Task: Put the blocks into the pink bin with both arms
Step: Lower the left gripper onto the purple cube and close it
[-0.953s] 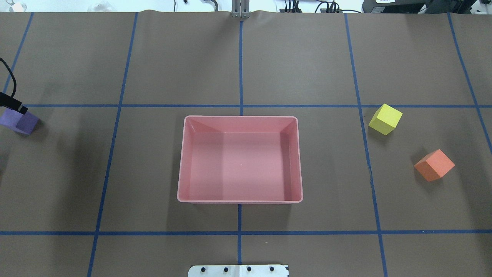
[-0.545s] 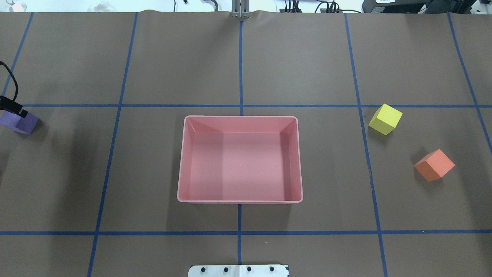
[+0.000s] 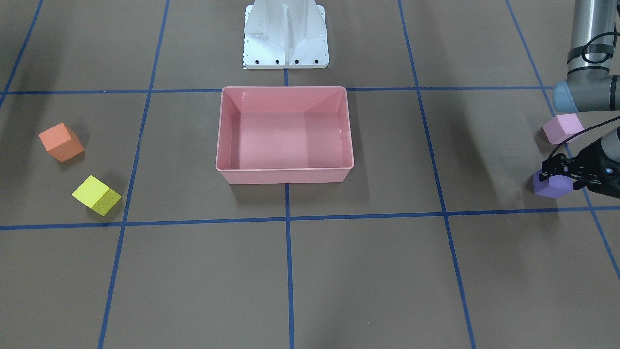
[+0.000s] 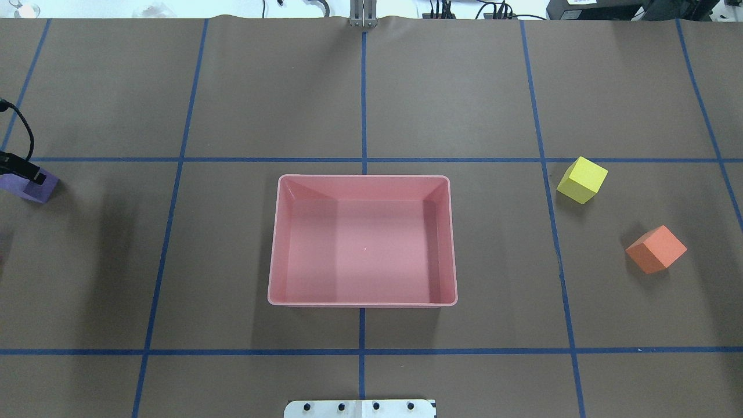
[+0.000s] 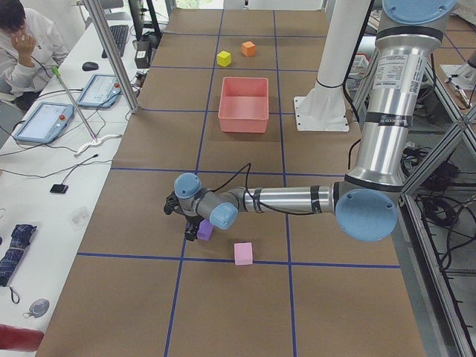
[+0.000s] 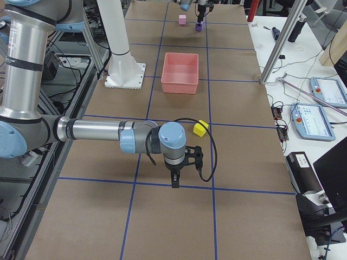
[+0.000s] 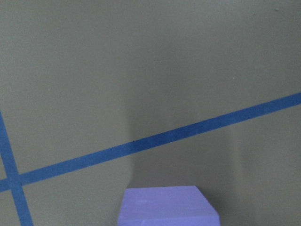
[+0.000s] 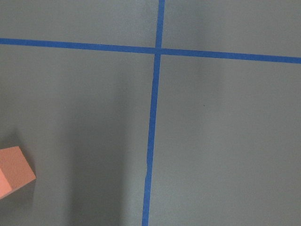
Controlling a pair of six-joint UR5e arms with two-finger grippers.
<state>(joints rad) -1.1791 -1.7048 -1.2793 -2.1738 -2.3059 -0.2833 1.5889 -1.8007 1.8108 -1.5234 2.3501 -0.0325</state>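
The pink bin (image 4: 360, 303) stands empty at the table's middle. The purple block (image 3: 550, 187) lies far on my left side and also shows in the overhead view (image 4: 36, 189) and the left wrist view (image 7: 167, 207). My left gripper (image 3: 557, 175) sits low over it, apparently open, with its fingers at the block's top. The light pink-lilac block (image 3: 563, 128) lies just beside it, nearer the base. The yellow block (image 4: 581, 180) and orange block (image 4: 656, 249) lie on my right side. My right gripper (image 6: 174, 183) hangs above the table near the orange block (image 8: 11, 172); it is open.
Blue tape lines grid the brown table. The white robot base (image 3: 286, 34) stands behind the bin. A side bench with tablets (image 5: 44, 123), cables and a seated person (image 5: 22, 37) runs along the far edge, with a metal post (image 6: 279, 46).
My left gripper has come lower over the purple block, covering more of its top. The blocks and the bin have not moved.
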